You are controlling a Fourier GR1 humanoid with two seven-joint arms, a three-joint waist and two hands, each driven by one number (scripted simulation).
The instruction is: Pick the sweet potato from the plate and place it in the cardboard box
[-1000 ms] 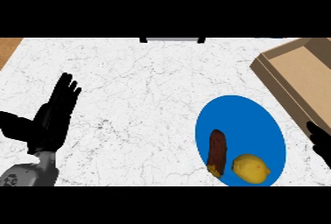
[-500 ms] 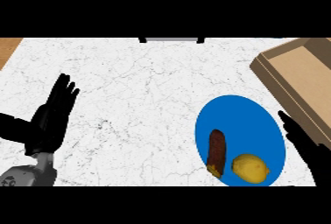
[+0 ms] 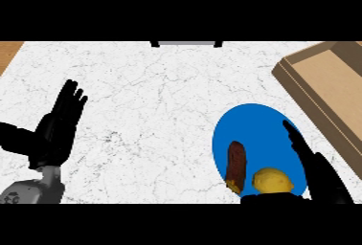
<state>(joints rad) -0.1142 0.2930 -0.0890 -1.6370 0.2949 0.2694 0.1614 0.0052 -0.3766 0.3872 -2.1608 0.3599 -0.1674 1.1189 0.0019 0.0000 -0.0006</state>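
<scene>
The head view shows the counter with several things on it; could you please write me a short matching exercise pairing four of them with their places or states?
Things:
1. sweet potato
2. cardboard box
3. left hand
4. right hand

Places or states:
A. open, fingers up, at the view's left
B. at the counter's right edge
C. fingers straight, over the plate's right side
D. lying on the blue plate beside a yellow item

Pairs: 1-D, 2-B, 3-A, 4-C

Cut off and covered
The tan cardboard box runs past the right edge; the black right hand covers the round blue plate's right rim.
</scene>
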